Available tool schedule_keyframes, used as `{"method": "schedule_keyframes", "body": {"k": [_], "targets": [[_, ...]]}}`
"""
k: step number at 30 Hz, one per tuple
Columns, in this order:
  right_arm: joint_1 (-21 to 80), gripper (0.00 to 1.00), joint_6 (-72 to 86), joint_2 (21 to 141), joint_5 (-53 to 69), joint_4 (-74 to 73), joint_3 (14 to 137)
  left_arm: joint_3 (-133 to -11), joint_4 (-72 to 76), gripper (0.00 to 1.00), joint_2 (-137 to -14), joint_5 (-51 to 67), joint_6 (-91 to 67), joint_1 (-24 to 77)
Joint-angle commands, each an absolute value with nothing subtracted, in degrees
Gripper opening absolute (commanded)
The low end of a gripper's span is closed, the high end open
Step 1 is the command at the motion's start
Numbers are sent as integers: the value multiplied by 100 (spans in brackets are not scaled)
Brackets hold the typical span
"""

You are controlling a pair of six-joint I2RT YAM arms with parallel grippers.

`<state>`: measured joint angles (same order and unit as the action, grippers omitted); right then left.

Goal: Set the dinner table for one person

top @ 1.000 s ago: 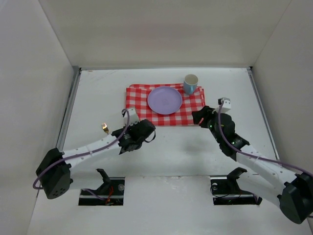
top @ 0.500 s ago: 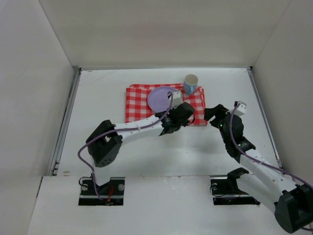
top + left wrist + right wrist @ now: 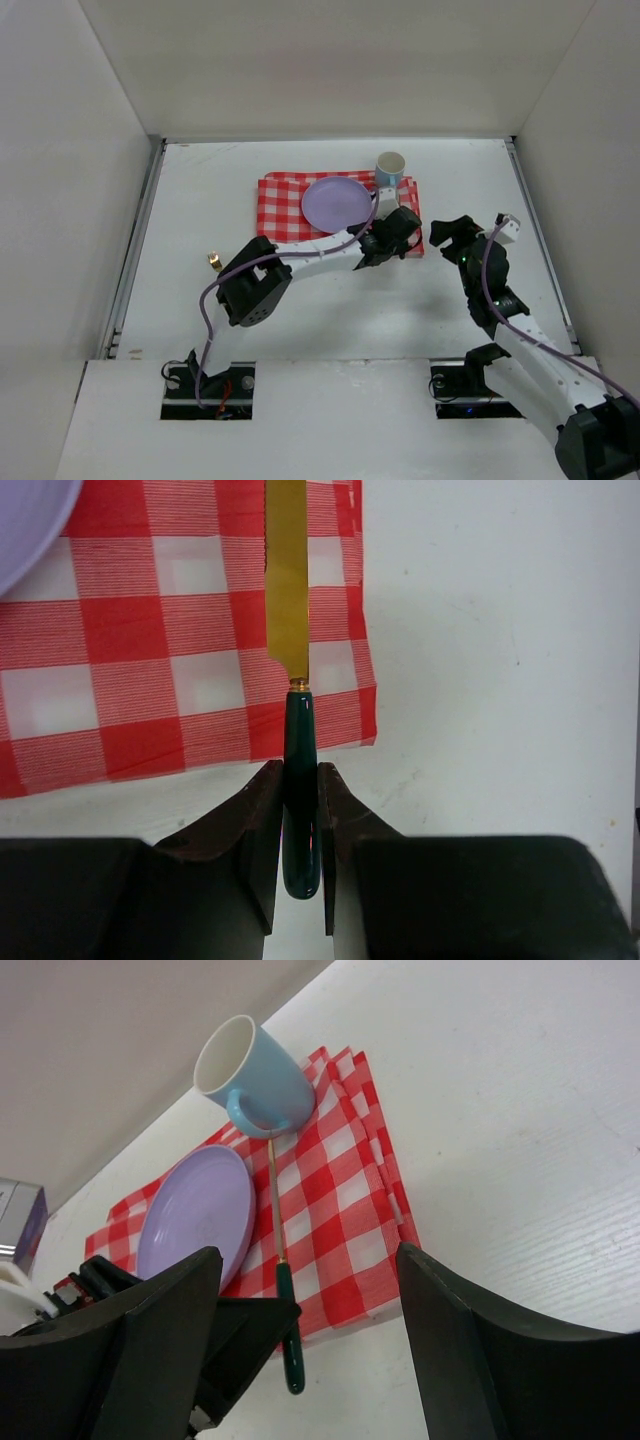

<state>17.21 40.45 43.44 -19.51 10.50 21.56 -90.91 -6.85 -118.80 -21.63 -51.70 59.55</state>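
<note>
L jaws clamp knife point(image 3: 287, 590) handle, blade pts twd mug point(image 3: 262, 1078) over cloth point(image 3: 150, 680); R jaws agape.

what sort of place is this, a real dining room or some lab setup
Probably a robot lab cell, not a home: bare white walls box in the tabletop, a left arm and right arm work over it, and the checkered cloth, plate and mug look staged.

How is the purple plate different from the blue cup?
The plate is purple, the cup light blue with a white inside. The plate lies flat and wide; the cup stands tall and has a handle. Both are round and sit on the checkered cloth.
</note>
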Motion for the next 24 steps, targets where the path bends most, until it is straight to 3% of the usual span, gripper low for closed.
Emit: {"method": "schedule_keyframes", "body": {"k": [1, 20, 24], "targets": [[1674, 76, 4148, 4263, -1969, 1151, 2127, -9500, -545, 0, -12005, -1829, -5247, 5893], [1613, 77, 4175, 4359, -1899, 1213, 2101, -10907, -677, 0, -13394, -1881, -5080, 5568], [1639, 77, 4175, 4412, -1951, 1257, 2109, -11021, -677, 4, -13544, -1881, -5150, 5533]]}}
